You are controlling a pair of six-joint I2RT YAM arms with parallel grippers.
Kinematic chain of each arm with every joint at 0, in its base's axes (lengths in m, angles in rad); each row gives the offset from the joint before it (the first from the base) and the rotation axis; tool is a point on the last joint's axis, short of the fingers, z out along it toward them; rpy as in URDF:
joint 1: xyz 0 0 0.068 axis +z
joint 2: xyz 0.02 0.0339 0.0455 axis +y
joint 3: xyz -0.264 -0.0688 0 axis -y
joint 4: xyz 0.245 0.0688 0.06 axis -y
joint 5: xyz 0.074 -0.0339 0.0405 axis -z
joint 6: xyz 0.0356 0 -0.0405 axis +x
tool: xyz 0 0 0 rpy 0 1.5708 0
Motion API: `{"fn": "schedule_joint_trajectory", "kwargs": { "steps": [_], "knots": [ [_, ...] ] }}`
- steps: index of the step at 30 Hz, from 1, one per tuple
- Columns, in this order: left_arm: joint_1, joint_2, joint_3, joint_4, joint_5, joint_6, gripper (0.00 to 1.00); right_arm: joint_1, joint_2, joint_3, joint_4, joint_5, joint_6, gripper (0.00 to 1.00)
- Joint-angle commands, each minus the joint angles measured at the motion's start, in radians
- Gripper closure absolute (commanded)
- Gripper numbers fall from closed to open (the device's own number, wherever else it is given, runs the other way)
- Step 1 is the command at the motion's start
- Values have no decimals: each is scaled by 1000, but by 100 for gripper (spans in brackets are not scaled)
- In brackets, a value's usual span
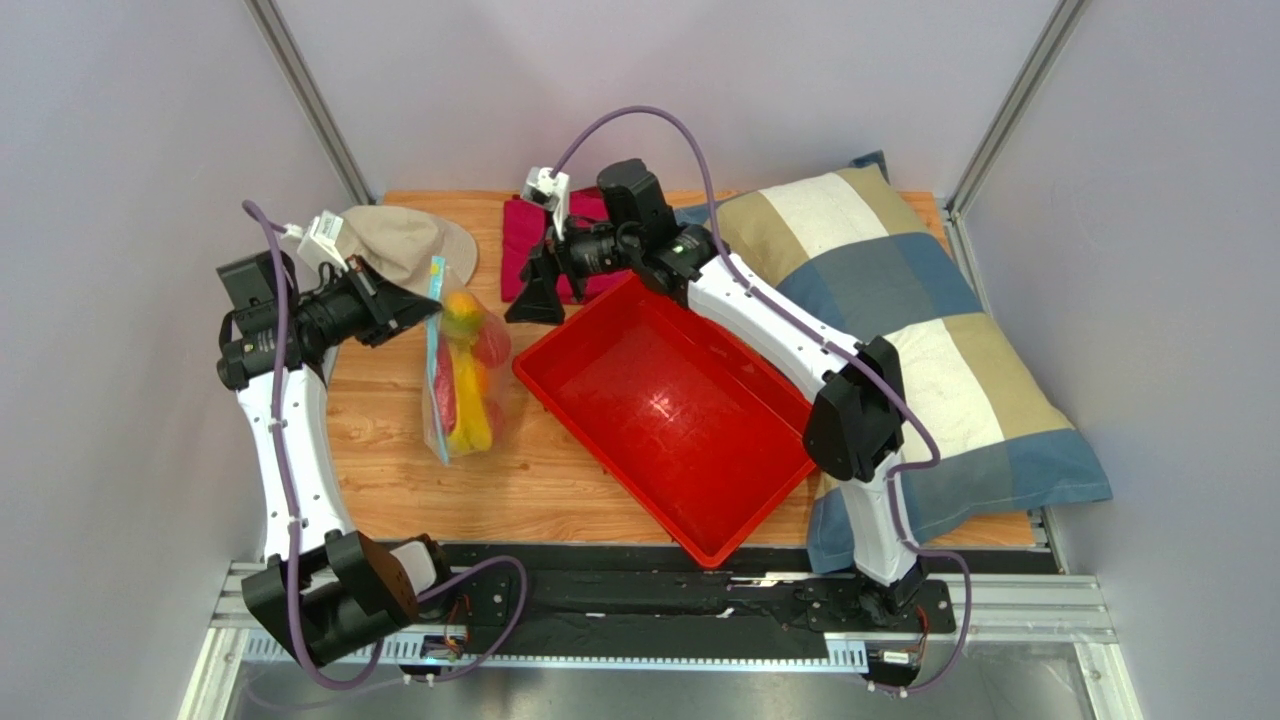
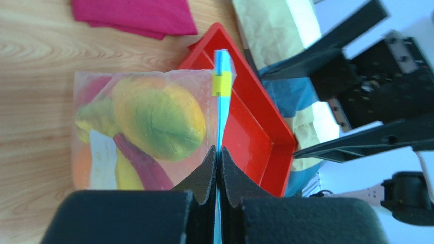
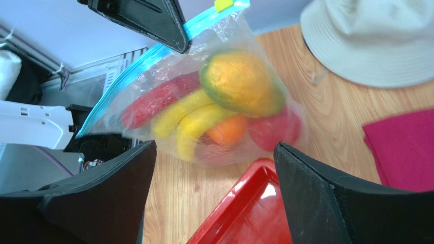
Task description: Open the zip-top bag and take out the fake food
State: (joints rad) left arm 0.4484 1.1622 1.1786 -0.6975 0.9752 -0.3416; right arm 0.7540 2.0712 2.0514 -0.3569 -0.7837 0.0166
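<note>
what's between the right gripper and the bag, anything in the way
Nothing visible. The open right gripper faces the bag across open air. The tray corner sits below that line, and the left gripper, shut on the zip strip, is up at the bag's top edge.

We see a light wooden desk [image 1: 376,465] closed in by plain pale grey walls [image 1: 120,150] on three sides, with metal posts [image 1: 311,98] rising from its far corners and an aluminium rail [image 1: 1052,608] along its near edge, all evenly lit
</note>
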Motion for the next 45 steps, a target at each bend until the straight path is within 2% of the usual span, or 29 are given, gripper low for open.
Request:
{"fn": "schedule_joint_trajectory", "kwargs": {
  "steps": [1,7,18,24,26,29,30,32,34,35,37,38,41,42,43,45],
  "knots": [
    [-5,-45,38,87,138,12,100,15,52,39,125,-138,-76,11],
    [-37,-45,62,55,189,47,100,-12,116,124,173,-242,-52,10],
    [-112,-88,1,56,211,75,100,-41,121,177,199,-267,-81,8],
    [-129,-130,-14,72,229,64,100,-36,161,197,323,-347,86,12],
    [-132,-137,-31,82,232,55,100,-22,168,210,328,-365,95,13],
    [-134,-145,-43,89,235,49,100,-2,175,210,314,-373,95,20],
    [-134,-153,-45,87,235,47,100,1,173,201,317,-371,95,29],
    [-132,-159,-48,90,241,46,100,5,173,191,325,-370,114,37],
    [-134,-174,-60,111,252,27,100,5,178,175,392,-383,156,52],
    [-135,-177,-68,121,256,18,100,7,182,171,457,-396,214,71],
    [-136,-188,-76,121,254,10,100,7,194,184,483,-411,255,96],
    [-135,-188,-74,116,247,9,100,7,196,185,474,-408,267,100],
    [-134,-179,-16,46,166,29,70,11,172,158,470,-407,272,100],
    [-135,-162,13,46,152,4,57,13,159,138,469,-384,264,100],
    [-135,-151,29,41,122,-5,52,18,147,121,467,-373,255,100],
    [-134,-133,50,56,59,-46,50,24,118,82,452,-344,232,100]
  ]
}}
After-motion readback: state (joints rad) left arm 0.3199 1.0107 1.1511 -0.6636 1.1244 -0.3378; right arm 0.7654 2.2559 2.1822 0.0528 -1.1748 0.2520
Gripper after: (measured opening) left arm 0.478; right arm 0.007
